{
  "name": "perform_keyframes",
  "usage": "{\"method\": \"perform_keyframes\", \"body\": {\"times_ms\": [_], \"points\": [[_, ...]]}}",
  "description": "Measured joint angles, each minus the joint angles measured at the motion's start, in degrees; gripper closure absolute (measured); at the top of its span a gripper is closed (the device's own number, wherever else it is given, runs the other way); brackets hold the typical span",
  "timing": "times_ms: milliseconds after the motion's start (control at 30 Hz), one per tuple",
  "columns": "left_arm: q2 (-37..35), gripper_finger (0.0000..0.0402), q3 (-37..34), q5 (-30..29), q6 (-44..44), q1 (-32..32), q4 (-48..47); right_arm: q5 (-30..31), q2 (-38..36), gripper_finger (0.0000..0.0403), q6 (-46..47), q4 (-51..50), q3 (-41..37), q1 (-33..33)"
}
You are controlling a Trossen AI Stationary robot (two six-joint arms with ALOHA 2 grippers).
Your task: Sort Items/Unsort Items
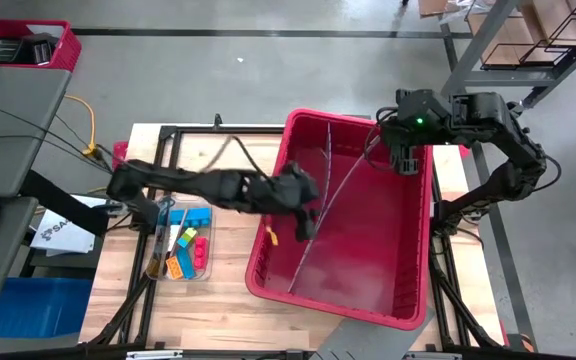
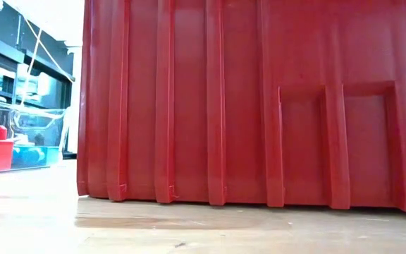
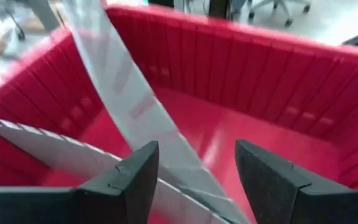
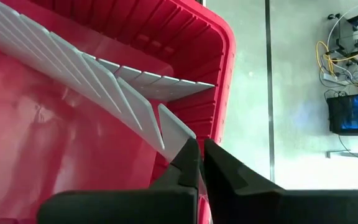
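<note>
A big red bin (image 1: 408,300) stands on the wooden table. Two clear ribbed divider strips (image 1: 336,192) cross inside it. My left gripper (image 3: 194,168) hovers open over the bin's left part (image 1: 306,208), with nothing between its fingers. Under it, a small orange piece (image 1: 271,236) shows by the bin's left wall; whether it rests on the floor I cannot tell. More items, blue, yellow, red, orange and green, lie in a clear tray (image 1: 182,246) left of the bin. My right gripper (image 1: 405,160) is at the bin's far right corner, shut on a strip. My right gripper pinches the pointed end of a clear ribbed strip (image 4: 178,132) between its two fingers. The fingers slant down from above, close to the bin's far right corner (image 4: 224,43). From there the strip runs away across the inside of the bin.
The bin's ribbed wall (image 2: 259,106) fills the low view. Black frame bars (image 1: 168,135) run along the table's edges. A red crate (image 1: 28,45) and a grey desk stand at the far left, beyond the table. Bare wood lies in front of the tray.
</note>
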Motion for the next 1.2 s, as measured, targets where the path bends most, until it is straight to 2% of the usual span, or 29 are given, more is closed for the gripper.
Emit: {"method": "perform_keyframes", "body": {"times_ms": [133, 333, 600, 767, 1033, 1200], "points": [[2.94, 0.0194, 0.03, 0.17, -5.59, -0.17, -0.07, -0.02, -0.01, 0.0402, 0.22, 0.02, 0.0, 0.0], [3.96, 0.0194, 0.14, -0.16, -6.54, 0.28, 0.5, -0.07, -0.01, 0.0402, 2.09, 0.02, -0.02, 0.0], [6.65, 0.0195, 0.12, 0.0, -12.29, -0.31, 0.48, 0.44, -0.01, 0.0403, 1.11, 0.01, -0.04, 0.0], [8.09, 0.0197, 0.12, 5.78, -20.15, -1.89, -1.14, 2.59, -0.18, 0.0403, -1.3, -0.02, -0.07, 0.0], [9.06, 0.023, 0.12, 4.2, -26.7, -5.6, -3.26, 2.84, -0.29, 0.0403, -3.61, 0.01, -0.07, -1.2], [10.52, 0.0249, 0.09, 3.33, -26.62, -5.95, -1.87, 2.84, -0.29, 0.0403, -3.91, 0.02, -0.07, -3.38]]}}
